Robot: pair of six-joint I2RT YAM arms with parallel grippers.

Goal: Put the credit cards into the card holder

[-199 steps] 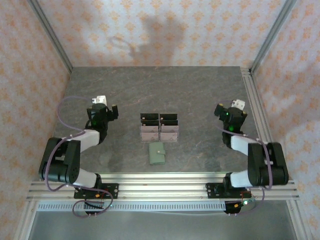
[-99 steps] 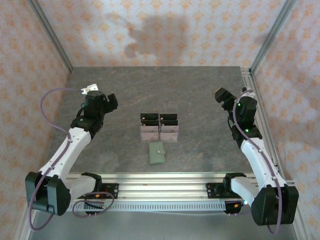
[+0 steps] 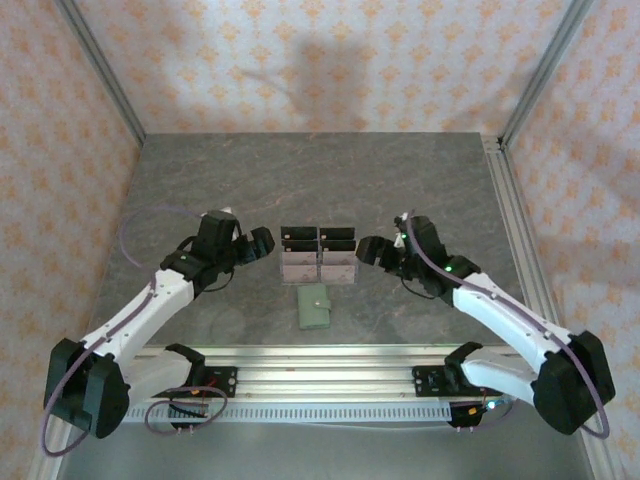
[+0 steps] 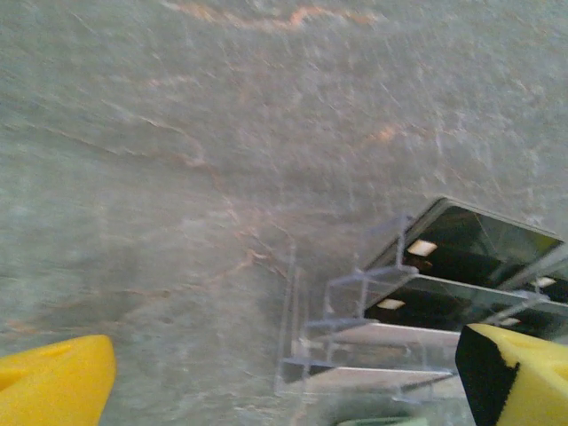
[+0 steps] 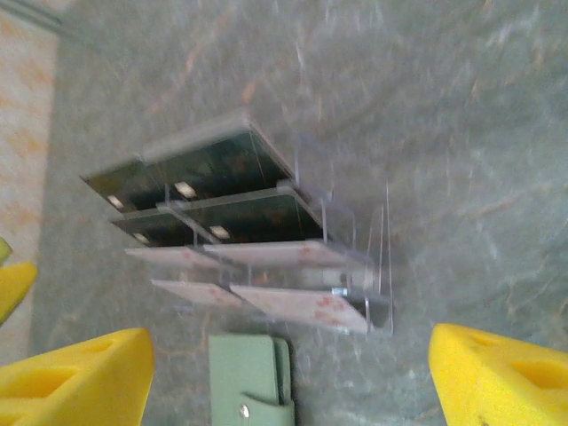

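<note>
The credit cards sit in a clear acrylic tiered stand (image 3: 318, 255) at mid-table: black cards (image 3: 318, 238) in the back rows, pale pinkish cards (image 3: 318, 270) in the front rows. The card holder (image 3: 316, 307), a sage-green wallet snapped closed, lies flat just in front of the stand. My left gripper (image 3: 262, 243) hovers open at the stand's left side. My right gripper (image 3: 372, 250) hovers open at its right side. In the right wrist view the card holder (image 5: 251, 380) and pale cards (image 5: 293, 255) lie between the yellow fingers (image 5: 501, 373). The left wrist view shows black cards (image 4: 461, 248).
Aluminium rails run along the table's right edge (image 3: 510, 220) and near edge (image 3: 320, 365). Patterned walls close in the left, back and right sides. Dark stone-look tabletop (image 3: 320, 180) stretches behind the stand.
Both arms have swung inward from the outer sides of the table and risen slightly, so each gripper now sits close beside the stand. Cards and wallet have not moved.
</note>
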